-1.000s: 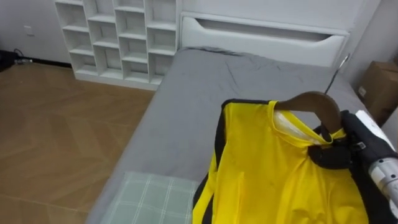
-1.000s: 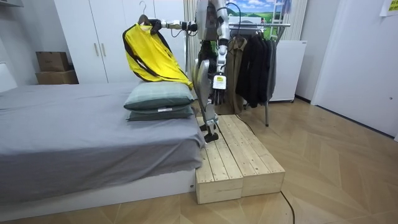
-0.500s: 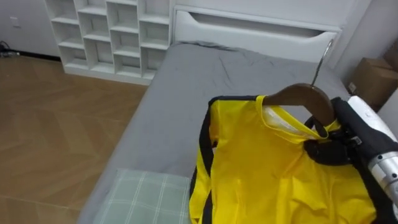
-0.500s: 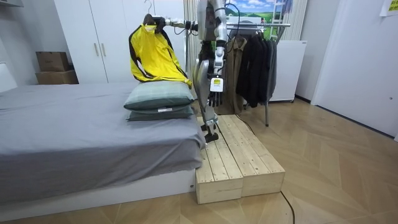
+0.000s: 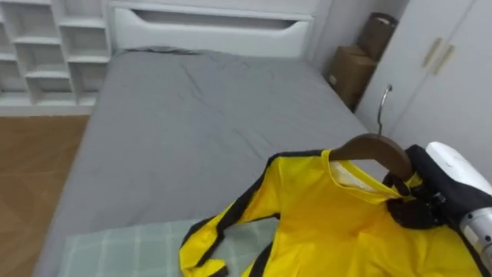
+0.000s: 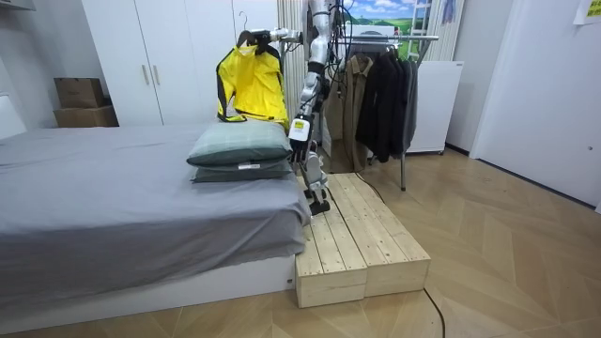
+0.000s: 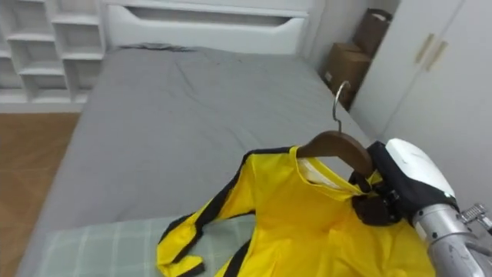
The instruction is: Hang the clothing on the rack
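Left eye view, lower right: the right hand (image 5: 417, 213) has its dark fingers curled tight round one end of the hanger (image 5: 373, 146). The hanger is brown wood, and its metal hook (image 5: 382, 104) points up in the air. On it hangs the shirt (image 5: 330, 227), yellow with black edging. A sleeve of the shirt lies over the checked pillow (image 5: 115, 250). Past that runs the grey bed (image 5: 177, 131) to a white headboard (image 5: 207, 19), with boxes (image 5: 357, 54) and a wardrobe (image 5: 453, 69) off to the right.

In the room view the robot stands on a wooden platform (image 6: 362, 235) beside the bed, its right arm stretched toward the room view's left and holding the shirt above the pillows. The left hand (image 6: 300, 139) hangs at its side. A rack (image 6: 390, 80) of dark clothes stands behind it.
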{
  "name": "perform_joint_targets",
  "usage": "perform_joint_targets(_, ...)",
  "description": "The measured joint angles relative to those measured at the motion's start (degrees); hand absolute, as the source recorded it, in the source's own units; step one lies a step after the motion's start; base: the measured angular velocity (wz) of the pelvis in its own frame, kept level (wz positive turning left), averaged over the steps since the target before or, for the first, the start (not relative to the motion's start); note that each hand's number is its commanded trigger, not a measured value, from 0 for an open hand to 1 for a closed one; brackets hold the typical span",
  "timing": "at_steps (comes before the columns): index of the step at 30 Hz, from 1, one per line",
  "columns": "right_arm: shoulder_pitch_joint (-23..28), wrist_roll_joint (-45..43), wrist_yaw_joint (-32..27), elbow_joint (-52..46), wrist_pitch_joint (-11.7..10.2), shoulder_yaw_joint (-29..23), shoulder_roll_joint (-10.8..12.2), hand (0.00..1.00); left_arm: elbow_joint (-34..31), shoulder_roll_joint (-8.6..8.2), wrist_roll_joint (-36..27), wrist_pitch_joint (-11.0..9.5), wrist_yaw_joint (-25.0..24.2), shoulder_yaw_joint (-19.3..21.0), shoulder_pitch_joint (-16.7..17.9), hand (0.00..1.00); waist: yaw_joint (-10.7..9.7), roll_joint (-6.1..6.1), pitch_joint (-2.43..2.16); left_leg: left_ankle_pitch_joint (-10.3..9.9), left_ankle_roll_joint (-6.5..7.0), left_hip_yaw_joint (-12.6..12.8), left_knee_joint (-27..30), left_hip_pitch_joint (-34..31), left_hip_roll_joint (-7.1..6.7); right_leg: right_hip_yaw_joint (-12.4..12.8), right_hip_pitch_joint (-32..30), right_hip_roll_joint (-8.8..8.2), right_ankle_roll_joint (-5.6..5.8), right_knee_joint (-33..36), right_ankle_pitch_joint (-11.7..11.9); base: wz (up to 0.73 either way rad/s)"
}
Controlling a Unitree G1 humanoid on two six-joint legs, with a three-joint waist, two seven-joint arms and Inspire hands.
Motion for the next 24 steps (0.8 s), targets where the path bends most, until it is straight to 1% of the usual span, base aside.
perform_joint_targets(1,-0.2,0.0,0.0,0.0,0.4,0.0,0.0,1.0,0.6,0.0,-0.4,0.9,0.0,-0.3,-0.6,0.0,-0.2,0.05,0.04,-0.3,0.04,1.5,0.3,0.0,0.4,-2.0,-0.6,-0.4,-0.23,0.0,0.5,-0.72)
perform_joint_targets(2,-0.5,-0.1,0.0,0.0,0.4,0.0,0.0,1.0,0.7,0.02,-0.6,1.5,0.0,-0.3,-0.8,0.0,-0.5,0.07,0.05,-0.5,0.05,3.2,0.3,0.1,0.69,-3.2,-1.4,-0.5,-0.44,0.0,1.1,-0.74)
perform_joint_targets(3,-0.7,-0.1,0.0,0.0,0.4,0.0,0.0,1.0,0.7,0.02,-0.6,1.9,-0.1,-0.3,-0.9,0.0,-0.6,0.1,0.07,-0.7,0.0,4.2,0.3,0.2,0.89,-3.7,-1.6,-0.54,-0.57,0.0,1.4,-0.82)
perform_joint_targets(4,-1.2,-0.3,0.1,0.0,0.6,0.0,0.0,1.0,0.7,0.02,-0.6,2.7,-0.3,-0.3,-0.9,0.0,0.0,0.31,0.11,-0.9,-0.15,6.5,0.3,0.2,1.41,-4.5,-1.9,-0.75,-0.63,0.4,1.8,-0.91)
perform_joint_targets(5,-2.0,-0.5,0.4,0.0,1.2,0.1,0.0,1.0,0.8,-0.02,-0.3,3.6,-0.8,-0.3,-0.9,0.0,0.6,0.72,0.41,-1.2,-0.3,8.5,0.3,0.9,1.73,-7.4,-2.1,-2.02,-0.01,2.0,1.3,-0.85)
perform_joint_targets(6,-2.3,-0.6,0.5,0.0,1.4,0.1,0.0,1.0,0.8,-0.06,-0.3,3.9,-0.9,-0.3,-0.9,0.0,0.6,0.78,0.45,-1.3,-0.36,9.4,0.3,1.2,1.78,-8.2,-2.0,-2.59,0.37,3.0,0.8,-0.67)
perform_joint_targets(7,-3.3,-0.8,0.7,0.0,1.6,0.1,0.0,1.0,0.8,-0.01,-0.3,4.6,-1.3,-0.4,-0.9,0.0,0.5,1.0,0.57,-1.5,-0.54,10.3,0.3,1.8,1.77,-9.1,-1.9,-3.51,0.84,3.9,0.2,-0.46)
perform_joint_targets(8,-4.3,-0.6,0.7,0.0,1.6,0.1,0.0,1.0,0.8,0.01,-0.3,4.9,-1.6,-0.3,-0.8,0.0,0.3,1.21,0.64,-1.7,-0.77,10.9,0.3,2.3,1.76,-9.7,-2.0,-3.55,0.78,3.8,0.2,-0.38)
perform_joint_targets(9,-4.7,-0.5,0.7,0.0,1.6,0.1,0.0,1.0,0.8,0.02,-0.2,5.0,-1.7,-0.3,-0.9,0.0,0.1,1.33,0.55,-1.7,-0.85,11.0,0.3,2.4,1.77,-9.5,-2.1,-3.44,0.79,3.7,0.2,-0.2)
perform_joint_targets(10,-5.4,-0.3,0.7,0.0,1.7,0.1,0.0,1.0,0.8,0.04,-0.2,5.3,-1.9,-0.3,-1.0,0.0,-0.5,1.46,0.46,-1.7,-0.89,11.0,0.4,2.6,1.8,-9.1,-2.2,-3.16,0.76,3.0,0.2,-0.05)
perform_joint_targets(11,-6.1,0.1,0.8,0.0,1.7,0.1,0.0,1.0,0.8,0.04,0.0,5.7,-2.0,-0.3,-0.9,0.0,-1.0,1.58,0.38,-1.7,-1.02,11.0,0.4,2.6,1.8,-7.9,-2.1,-2.52,0.19,1.9,0.2,0.0)
perform_joint_targets(12,-6.8,0.1,1.1,0.0,1.7,0.2,0.0,1.0,0.8,0.02,0.3,6.1,-2.2,-0.3,-0.9,0.0,-1.4,1.63,0.36,-1.7,-1.03,11.0,0.5,2.6,1.8,-7.2,-2.1,-2.25,-0.11,1.7,0.1,-0.06)
perform_joint_targets(14,-8.8,0.5,1.3,0.0,1.8,0.1,0.0,1.0,0.8,0.12,0.9,7.5,-2.7,-0.6,-0.9,0.0,-2.6,2.04,0.32,-1.8,-1.24,11.0,1.2,2.5,2.3,-7.0,-1.7,-1.64,-0.38,0.7,0.3,-0.05)
perform_joint_targets(15,-9.1,0.7,1.3,-0.2,1.8,0.1,0.0,1.0,0.8,0.18,0.9,7.6,-2.7,-0.7,-0.9,0.0,-2.9,2.12,0.36,-1.9,-1.32,11.0,1.4,2.5,2.44,-7.0,-1.6,-1.49,-0.4,0.5,0.3,-0.04)
perform_joint_targets(16,-9.1,0.7,1.3,-0.9,1.8,-0.1,0.0,1.0,0.8,0.21,1.0,7.9,-2.7,-0.8,-0.9,0.0,-3.3,2.53,0.38,-2.3,-1.56,11.3,2.1,2.3,3.2,-7.0,-1.2,-0.84,-0.53,-0.5,0.6,-0.13)
perform_joint_targets(17,-9.0,0.7,1.3,-1.9,1.8,-0.1,0.0,1.0,0.7,0.22,1.4,8.7,-2.8,-0.7,-1.0,0.0,-3.4,3.03,0.32,-2.9,-1.76,11.9,3.5,2.1,4.25,-6.8,-1.2,-0.23,-0.74,-0.7,0.7,-0.2)
perform_joint_targets(18,-9.0,0.7,1.4,-2.3,1.8,-0.1,0.0,1.0,0.7,0.22,2.2,9.1,-2.8,-0.7,-0.9,0.0,-3.3,3.41,0.25,-3.4,-2.01,12.1,4.5,1.9,4.95,-6.6,-1.2,0.15,-0.97,-0.8,0.6,-0.31)
perform_joint_targets(19,-9.0,0.7,1.4,-2.8,1.7,-0.2,0.0,1.0,0.7,0.23,3.1,9.8,-2.8,-0.8,-0.8,0.0,-3.1,3.81,0.15,-4.1,-2.47,12.8,6.4,2.1,5.93,-6.3,-1.3,0.68,-1.43,-0.5,0.3,-0.38)
perform_joint_targets(20,-9.0,0.7,1.4,-3.1,1.8,-0.1,0.0,1.0,0.7,0.35,3.4,10.2,-2.8,-0.8,-0.5,0.0,-3.1,3.87,0.14,-4.1,-2.59,12.8,8.0,2.3,6.43,-5.0,-1.4,1.05,-1.44,0.2,-0.2,-0.41)
perform_joint_targets(21,-9.0,0.7,1.4,-3.3,1.8,-0.1,0.0,1.0,0.7,0.35,3.4,10.6,-2.8,-0.8,-0.4,0.0,-2.9,3.94,0.1,-4.1,-2.6,12.5,9.2,2.2,6.56,-4.0,-1.7,1.33,-1.37,0.6,-0.4,-0.76)
perform_joint_targets(22,-9.3,0.5,1.4,-3.7,1.8,0.2,0.0,1.0,0.7,0.32,3.3,11.4,-2.9,-1.0,-0.2,0.0,-1.3,4.08,0.15,-4.0,-2.6,8.8,11.6,1.8,6.64,-1.0,-2.6,2.07,-1.8,1.9,-0.7,-1.28)
perform_joint_targets(23,-9.3,0.5,1.4,-4.4,1.7,1.0,0.0,1.0,0.7,0.31,3.3,12.2,-3.0,-1.0,0.2,0.0,0.1,4.2,0.16,-3.5,-2.42,0.4,14.0,0.4,5.71,2.8,-3.6,3.17,-2.32,3.0,-0.8,-1.45)
perform_joint_targets(24,-9.3,0.5,1.4,-4.6,1.5,1.6,0.1,1.0,0.7,0.32,3.3,12.7,-3.0,-1.0,0.4,0.0,0.3,4.19,0.13,-3.0,-2.2,-4.1,15.4,-0.8,5.03,4.2,-3.5,3.54,-2.52,3.1,-0.6,-1.4)
